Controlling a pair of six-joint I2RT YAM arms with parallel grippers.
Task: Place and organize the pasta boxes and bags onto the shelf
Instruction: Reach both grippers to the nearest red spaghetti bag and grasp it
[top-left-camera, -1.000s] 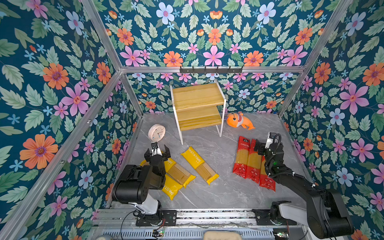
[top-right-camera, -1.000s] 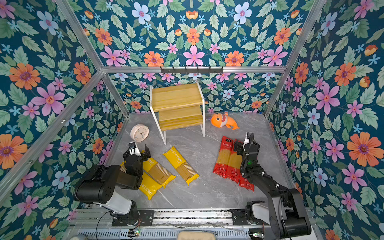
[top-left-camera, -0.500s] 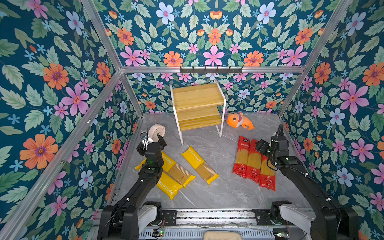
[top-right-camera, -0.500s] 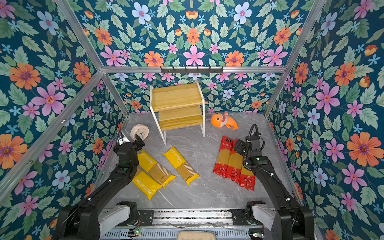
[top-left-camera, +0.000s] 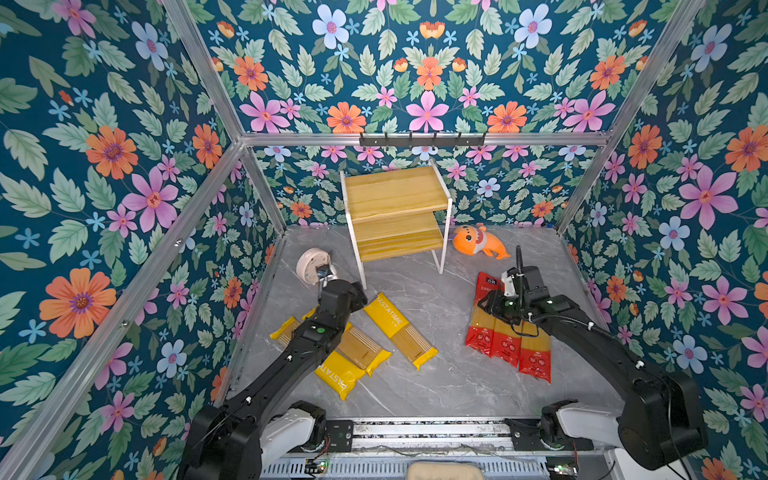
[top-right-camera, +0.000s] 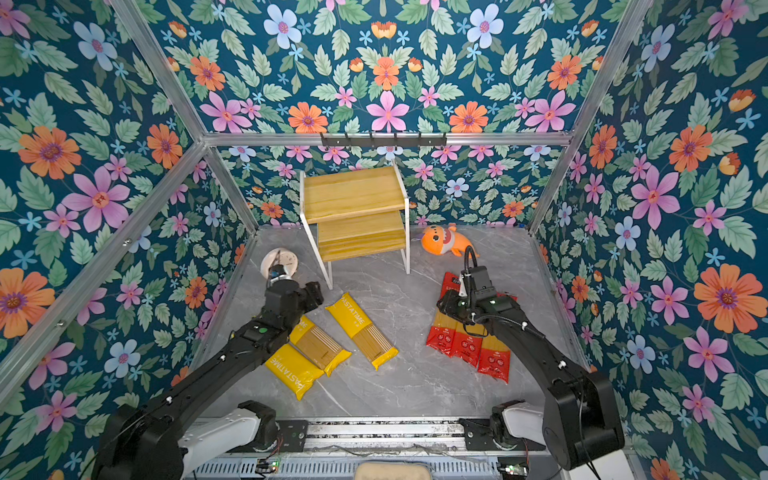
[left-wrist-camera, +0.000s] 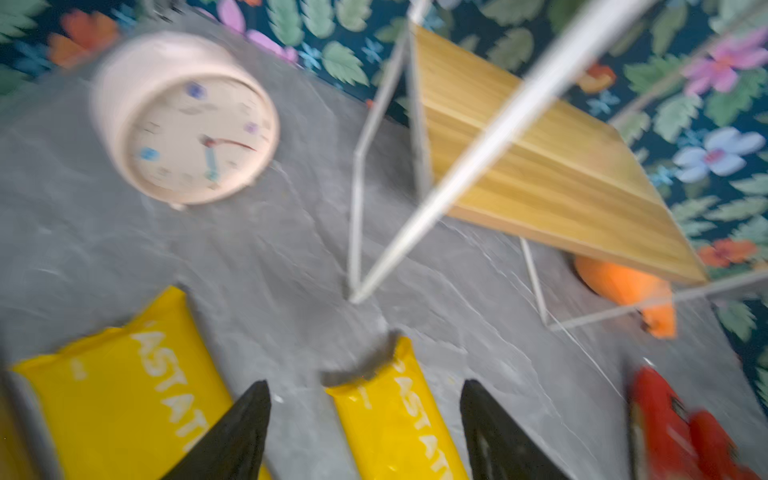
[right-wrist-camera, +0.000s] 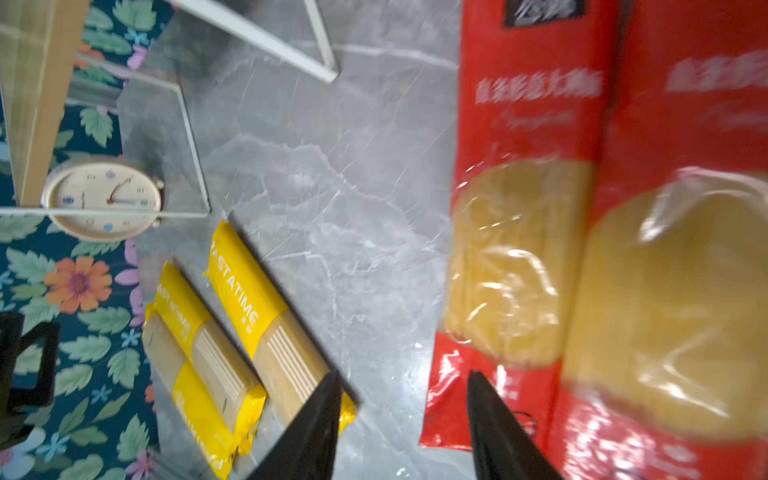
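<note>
Three yellow PASTATIME pasta packs (top-left-camera: 401, 330) (top-right-camera: 361, 326) lie on the grey table at front left, two of them overlapping. Three red packs (top-left-camera: 507, 340) (top-right-camera: 467, 345) lie side by side at front right. The shelf (top-left-camera: 397, 216) (top-right-camera: 353, 216) stands bare at the back. My left gripper (top-left-camera: 358, 296) (left-wrist-camera: 363, 386) hovers open over the far end of the rightmost yellow pack (left-wrist-camera: 395, 415), a finger on each side. My right gripper (top-left-camera: 492, 306) (right-wrist-camera: 404, 376) hangs open above the left edge of the red packs (right-wrist-camera: 523, 232), with bare table and the leftmost pack's edge between its fingertips.
A pale round clock (top-left-camera: 312, 266) (left-wrist-camera: 187, 120) stands left of the shelf, just beyond my left wrist. An orange fish toy (top-left-camera: 478, 243) lies right of the shelf. A black hook rail (top-left-camera: 422, 141) hangs on the back wall. Floral walls close in three sides.
Both arms have swung inward over the table. The left gripper has come over the yellow pack's far end, the right over the red packs.
</note>
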